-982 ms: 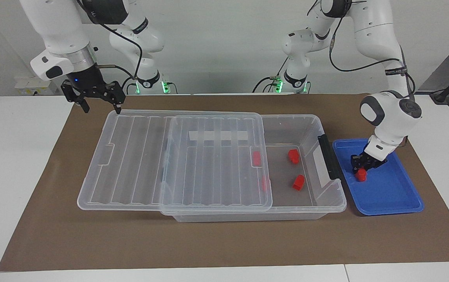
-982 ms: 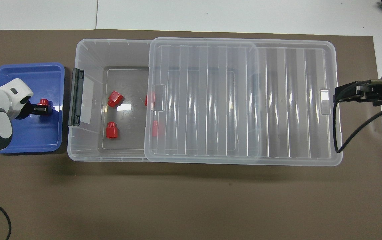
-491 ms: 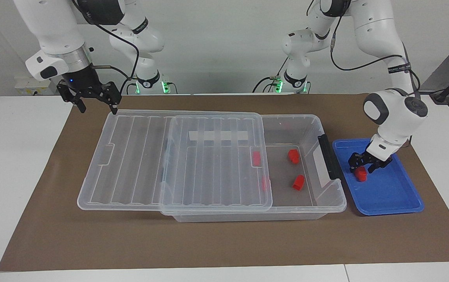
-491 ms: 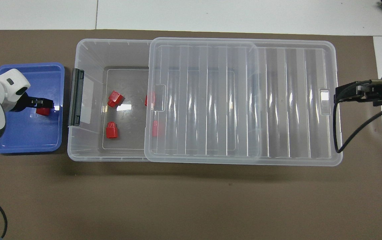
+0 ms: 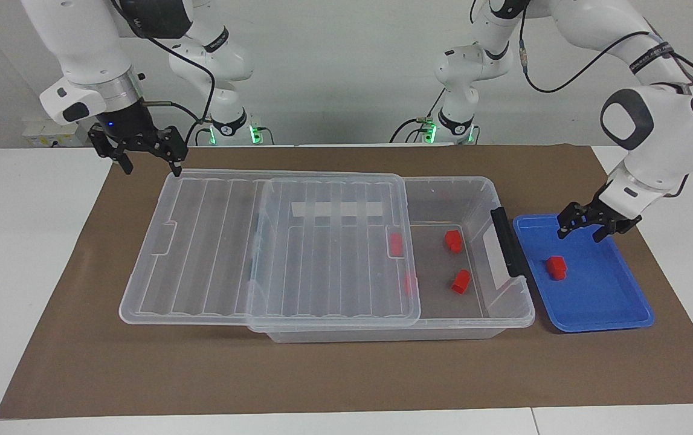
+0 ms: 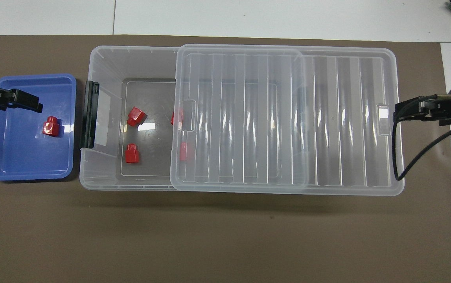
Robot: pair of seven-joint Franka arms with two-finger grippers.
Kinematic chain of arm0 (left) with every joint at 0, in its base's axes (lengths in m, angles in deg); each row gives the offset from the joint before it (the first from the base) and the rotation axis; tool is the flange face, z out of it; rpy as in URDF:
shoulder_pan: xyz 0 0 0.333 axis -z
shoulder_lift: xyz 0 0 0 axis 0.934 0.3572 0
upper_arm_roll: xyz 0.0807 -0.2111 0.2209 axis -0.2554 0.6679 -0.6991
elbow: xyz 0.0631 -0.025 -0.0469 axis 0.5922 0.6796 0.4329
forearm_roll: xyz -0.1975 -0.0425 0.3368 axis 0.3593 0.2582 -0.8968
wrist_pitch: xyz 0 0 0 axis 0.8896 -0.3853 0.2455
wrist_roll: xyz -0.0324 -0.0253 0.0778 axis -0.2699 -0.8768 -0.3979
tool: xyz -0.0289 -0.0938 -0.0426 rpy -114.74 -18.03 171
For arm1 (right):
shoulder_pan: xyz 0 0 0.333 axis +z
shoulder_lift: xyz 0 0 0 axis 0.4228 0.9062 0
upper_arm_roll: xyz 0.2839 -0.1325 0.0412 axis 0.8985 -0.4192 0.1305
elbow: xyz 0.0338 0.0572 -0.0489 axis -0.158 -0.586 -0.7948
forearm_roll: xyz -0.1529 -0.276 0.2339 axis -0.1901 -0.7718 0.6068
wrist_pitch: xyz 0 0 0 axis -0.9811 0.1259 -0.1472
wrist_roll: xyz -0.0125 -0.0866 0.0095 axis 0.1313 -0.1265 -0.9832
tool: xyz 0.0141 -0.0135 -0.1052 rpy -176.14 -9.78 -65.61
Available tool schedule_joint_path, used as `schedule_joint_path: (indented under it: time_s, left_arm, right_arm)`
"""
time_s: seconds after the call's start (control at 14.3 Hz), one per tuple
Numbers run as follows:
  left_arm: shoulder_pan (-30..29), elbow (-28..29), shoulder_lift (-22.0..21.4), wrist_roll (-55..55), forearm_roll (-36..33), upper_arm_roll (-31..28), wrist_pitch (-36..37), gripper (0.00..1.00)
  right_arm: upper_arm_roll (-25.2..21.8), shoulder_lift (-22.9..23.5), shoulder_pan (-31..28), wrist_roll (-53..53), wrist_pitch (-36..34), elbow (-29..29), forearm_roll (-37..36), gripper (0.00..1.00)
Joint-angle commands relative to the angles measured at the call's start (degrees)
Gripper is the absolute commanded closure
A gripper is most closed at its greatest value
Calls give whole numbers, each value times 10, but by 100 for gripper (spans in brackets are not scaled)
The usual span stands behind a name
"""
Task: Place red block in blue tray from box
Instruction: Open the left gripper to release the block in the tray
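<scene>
The red block (image 5: 556,267) looks light, hard and smooth, so it is probably a little slippery; I think the best hold is across its wide boxy body, not on the narrow stub. It lies alone on the floor of the blue tray (image 5: 618,314), free of any finger.

The left gripper (image 5: 589,222) hangs over the tray, above the block and apart from it. Its jaws are spread wide and they carry nothing.

The right gripper (image 5: 150,152) waits over the mat, just beside the edge of the lid (image 5: 213,241), at the right arm's end of the box (image 5: 503,314). Its jaws are also spread and empty. Other red blocks (image 5: 460,281) lie inside the box.
</scene>
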Motion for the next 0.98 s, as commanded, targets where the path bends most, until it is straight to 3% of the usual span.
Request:
schedule_joint_path:
  time_s: [0.0,0.07,0.14,0.49,0.91]
  left_arm:
    - [41,8,-57,-43,2,-4,53,0]
    - [43,15,-73,-43,2,-3,65,0]
    - [48,33,-85,-40,2,-1,62,0]
    - [73,52,-101,-40,2,1,57,0]
    - [94,45,-108,-46,2,1,69,0]
  right_arm:
    - [3,0,-19,2,9,-13,5,58]
    - [4,-1,-25,-1,28,-25,5,93]
    - [3,-1,-30,-3,51,-37,5,100]
    - [3,9,-70,-20,120,-67,5,100]
    - [3,66,-99,-44,193,-74,6,100]
